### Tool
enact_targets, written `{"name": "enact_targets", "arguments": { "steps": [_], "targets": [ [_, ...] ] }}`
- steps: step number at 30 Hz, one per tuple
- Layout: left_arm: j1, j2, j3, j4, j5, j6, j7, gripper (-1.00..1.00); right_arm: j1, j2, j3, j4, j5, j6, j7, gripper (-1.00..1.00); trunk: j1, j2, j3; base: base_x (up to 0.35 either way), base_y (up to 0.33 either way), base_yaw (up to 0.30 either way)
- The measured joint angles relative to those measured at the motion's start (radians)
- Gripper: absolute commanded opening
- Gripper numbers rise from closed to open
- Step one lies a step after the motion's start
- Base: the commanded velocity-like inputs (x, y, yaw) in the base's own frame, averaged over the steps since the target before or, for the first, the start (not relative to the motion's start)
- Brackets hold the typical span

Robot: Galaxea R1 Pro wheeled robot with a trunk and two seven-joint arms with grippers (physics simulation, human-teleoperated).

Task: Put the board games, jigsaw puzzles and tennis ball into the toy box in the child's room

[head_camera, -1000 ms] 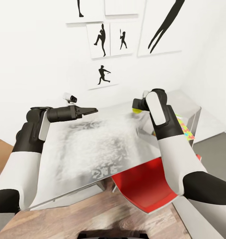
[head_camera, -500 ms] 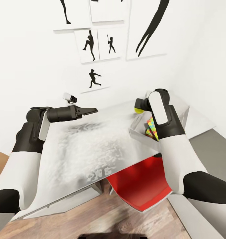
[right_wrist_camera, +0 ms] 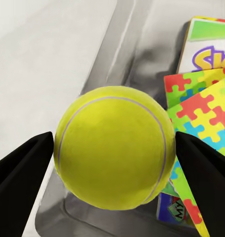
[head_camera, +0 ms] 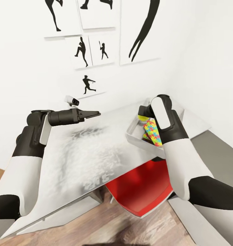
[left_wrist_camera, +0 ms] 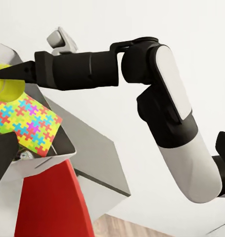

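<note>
My right gripper (head_camera: 142, 115) is shut on the yellow-green tennis ball (right_wrist_camera: 114, 148), which hangs over the near-left corner of the light-grey toy box (head_camera: 135, 137) on the table (head_camera: 92, 150). In the toy box lie the jigsaw puzzles (head_camera: 153, 132) (right_wrist_camera: 207, 109) on top of a Skip-Bo board game (right_wrist_camera: 211, 44). The left wrist view sees the ball (left_wrist_camera: 7, 87) above a puzzle (left_wrist_camera: 26, 123). Over the table's left part my left gripper (head_camera: 93, 113) hovers open and empty.
A red chair (head_camera: 144, 191) is tucked under the table's front edge. The white wall with black baseball-player prints (head_camera: 85, 51) rises right behind the table. The desk's dark-grey wing (head_camera: 217, 145) extends at the right. Wood floor (head_camera: 106, 225) lies below.
The whole view has shifted as the robot moved along the table. The toy box with its puzzles has come under the right gripper and ball. Both arms keep their pose.
</note>
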Motion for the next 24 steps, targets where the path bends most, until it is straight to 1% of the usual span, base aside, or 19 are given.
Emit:
{"name": "enact_targets", "arguments": {
  "steps": [5, 12, 24],
  "targets": [
    [0.0, 0.0, -0.001, 0.0, 0.0, 0.0, 0.0, 1.0, -0.001, -0.001, 0.001, 0.024, 0.0, 0.001, 0.0, -1.0, 0.0, 0.0, 0.002, 0.0, 0.0, -0.018],
    [0.0, 0.0, 0.002, 0.0, 0.0, 0.0, 0.0, 1.0, -0.002, 0.005, 0.003, 0.117, 0.0, -0.003, 0.0, -1.0, 0.0, 0.0, 0.002, 0.0, 0.0, -0.001],
    [0.0, 0.0, 0.003, 0.0, 0.0, 0.0, 0.0, 1.0, -0.002, 0.003, -0.005, 0.133, -0.004, 0.001, 0.008, -1.0, 0.0, 0.0, 0.002, 0.0, 0.001, 0.0]
  ]
}}
